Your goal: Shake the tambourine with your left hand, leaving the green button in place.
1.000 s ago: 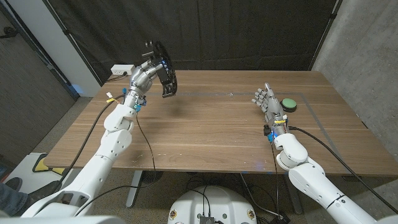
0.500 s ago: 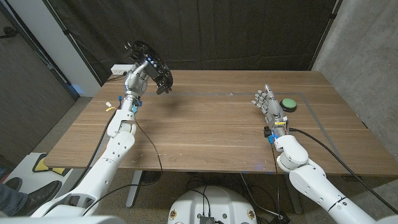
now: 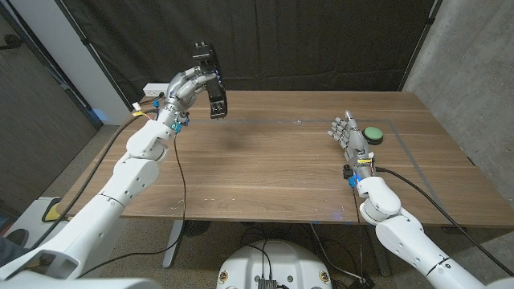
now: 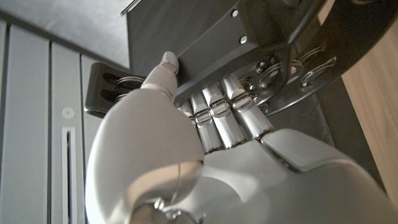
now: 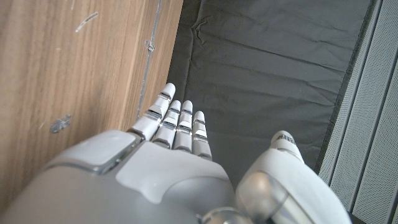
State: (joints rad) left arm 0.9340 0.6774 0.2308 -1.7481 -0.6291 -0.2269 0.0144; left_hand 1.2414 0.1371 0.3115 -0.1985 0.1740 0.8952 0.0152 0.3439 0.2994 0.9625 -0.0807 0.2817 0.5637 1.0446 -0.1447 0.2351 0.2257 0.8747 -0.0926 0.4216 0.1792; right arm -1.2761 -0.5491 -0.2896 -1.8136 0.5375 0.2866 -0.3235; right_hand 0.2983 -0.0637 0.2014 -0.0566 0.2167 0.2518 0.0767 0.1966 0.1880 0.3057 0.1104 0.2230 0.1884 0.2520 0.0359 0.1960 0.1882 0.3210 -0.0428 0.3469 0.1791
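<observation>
Gripping tambourine (image 3: 211,78), frame cropped

A wooden table (image 3: 273,172) with a brown grain is seen from above; a thin pale line (image 3: 401,140) is marked on its top near the far and right edges. A black curtain (image 3: 321,44) is hung behind the table. A white power strip (image 3: 152,90) is placed at the table's far left corner. A grey concrete wall (image 3: 474,72) is seen to the right. Grey panelled walling (image 3: 40,112) is seen to the left. A dark shoe (image 3: 14,238) of a person is visible at the lower left edge.
</observation>
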